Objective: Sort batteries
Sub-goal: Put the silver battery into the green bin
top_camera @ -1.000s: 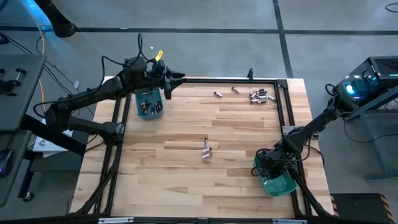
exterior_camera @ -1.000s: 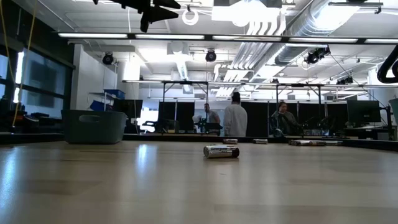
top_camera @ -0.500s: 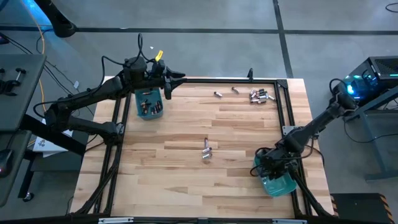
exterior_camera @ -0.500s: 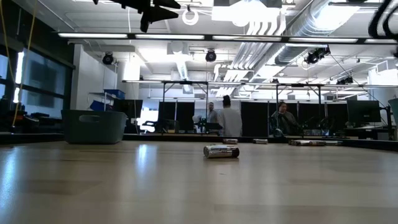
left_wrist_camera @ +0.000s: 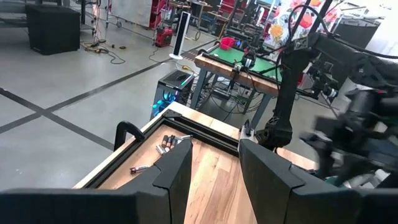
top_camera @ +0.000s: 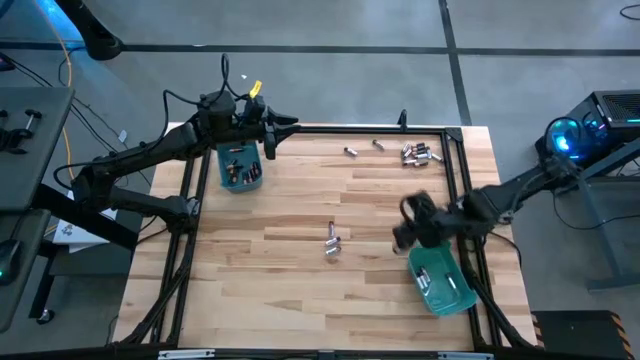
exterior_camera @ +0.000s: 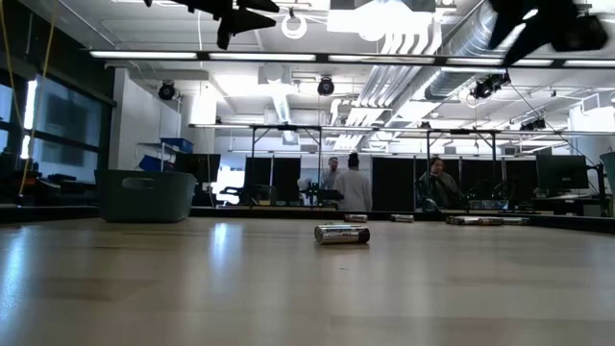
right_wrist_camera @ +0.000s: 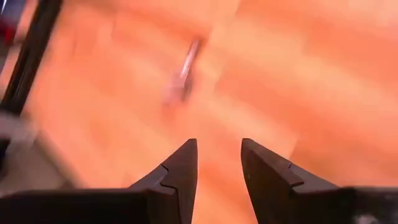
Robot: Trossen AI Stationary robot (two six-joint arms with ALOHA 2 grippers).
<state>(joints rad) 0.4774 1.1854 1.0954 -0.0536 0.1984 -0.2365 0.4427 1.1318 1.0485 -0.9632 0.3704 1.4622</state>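
From my remote station I saw the wooden table (top_camera: 300, 290) with the batteries in a few places: three batteries (top_camera: 332, 240) lay close together near the middle of the table, a small heap of batteries (top_camera: 420, 153) lay by the far right corner, and two single ones (top_camera: 351, 151) were a little to the left of that heap. The right gripper (top_camera: 403, 222) hung above the table, just beside the teal bin (top_camera: 443, 281) at the near right edge, and in that bin some batteries were lying. In the right wrist view its fingers (right_wrist_camera: 180, 171) stood apart with nothing between them, and the three middle batteries appeared blurred in front of them. The left gripper (top_camera: 268, 140) waited at the far left corner, next to the other teal bin (top_camera: 240, 168), which also held batteries. Its fingers (left_wrist_camera: 176, 171) were spread too and held nothing.
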